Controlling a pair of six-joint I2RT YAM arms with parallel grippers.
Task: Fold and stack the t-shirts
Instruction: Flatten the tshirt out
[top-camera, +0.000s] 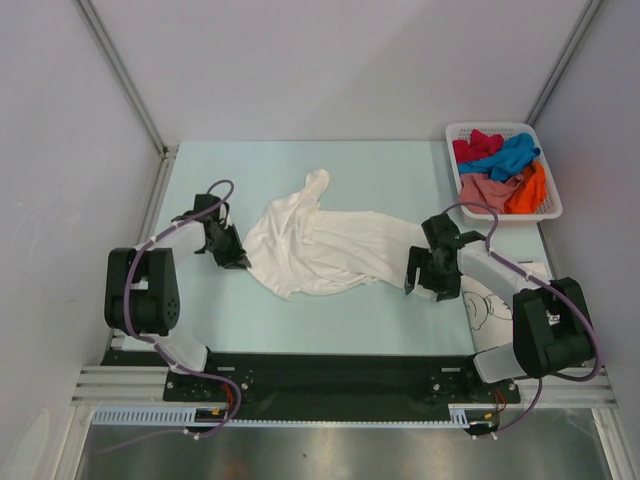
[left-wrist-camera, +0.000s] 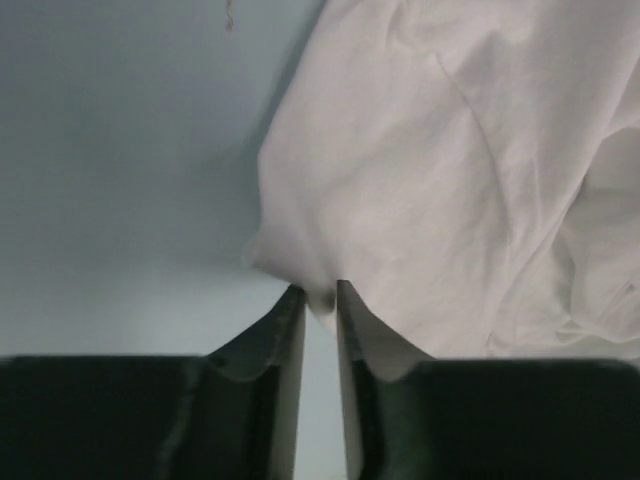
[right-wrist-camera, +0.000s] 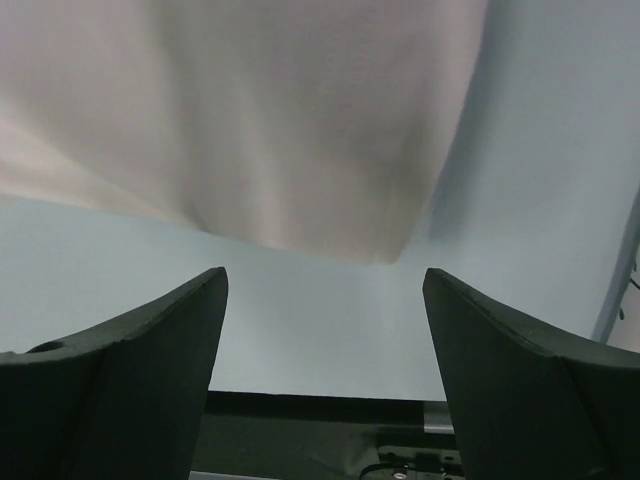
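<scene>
The printed t-shirt (top-camera: 488, 306) lay largely hidden beneath the right arm (top-camera: 500, 272) at the table's near right. The plain white t-shirt (top-camera: 320, 245) sprawled crumpled across mid-table. The left gripper (left-wrist-camera: 320, 292) was clenched on a pinch of its left edge, while the right gripper (right-wrist-camera: 325, 272) gaped, released, just short of its right end.

plain shirt (top-camera: 320, 245) white; printed shirt (top-camera: 487, 305) white, black cartoon lines; piled shirts (top-camera: 500, 165) red, blue, pink, orange; basket (top-camera: 500, 126) white lattice; table (top-camera: 400, 170) pale mint.

Pale table (top-camera: 380, 170) w/ crumpled white t-shirt (top-camera: 320, 245) mid, printed t-shirt (top-camera: 490, 303) near R, basket (top-camera: 512, 217) far R.
</scene>
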